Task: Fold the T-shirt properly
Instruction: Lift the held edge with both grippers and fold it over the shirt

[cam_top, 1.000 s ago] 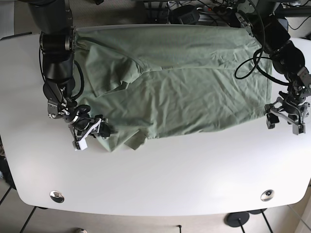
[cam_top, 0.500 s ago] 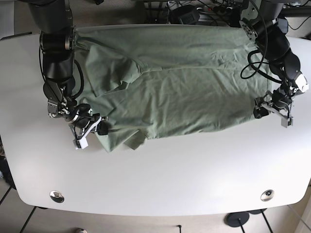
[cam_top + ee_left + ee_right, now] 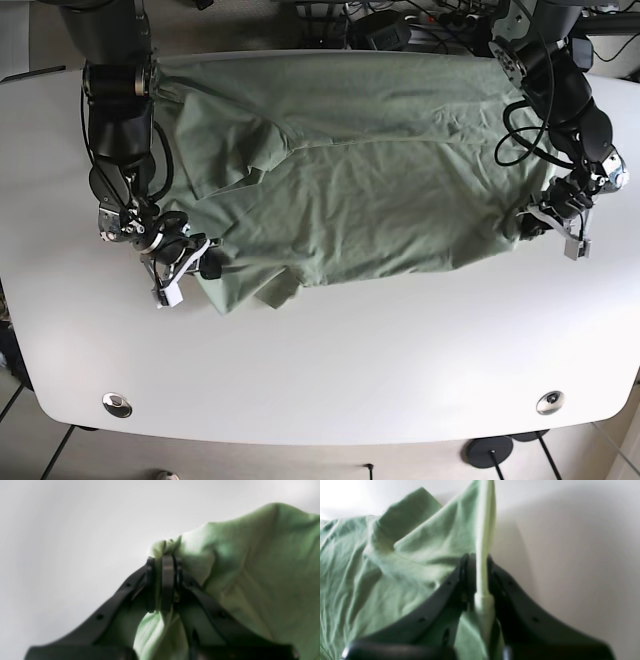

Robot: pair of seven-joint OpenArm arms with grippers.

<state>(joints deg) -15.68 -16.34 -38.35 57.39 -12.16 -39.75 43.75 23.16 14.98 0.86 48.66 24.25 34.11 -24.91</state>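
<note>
A pale green T-shirt (image 3: 360,170) lies spread and wrinkled over the back half of the white table (image 3: 330,360). My left gripper (image 3: 543,222), on the right of the base view, is shut on the shirt's right edge; the left wrist view shows its jaws closed on a bunched bit of the cloth (image 3: 180,547). My right gripper (image 3: 197,266), on the left of the base view, is shut on the shirt's front left corner. The right wrist view shows a thin upright fold of the cloth (image 3: 483,530) pinched between the fingers (image 3: 465,565).
Two metal grommets (image 3: 117,404) (image 3: 549,402) sit near the table's front edge. Cables and dark equipment (image 3: 400,20) lie behind the table. A small flap of the shirt (image 3: 280,290) sticks out toward the front.
My left gripper moved from the bare table at the right onto the shirt's right edge and closed on it. My right gripper shifted slightly, and closed on the left corner.
</note>
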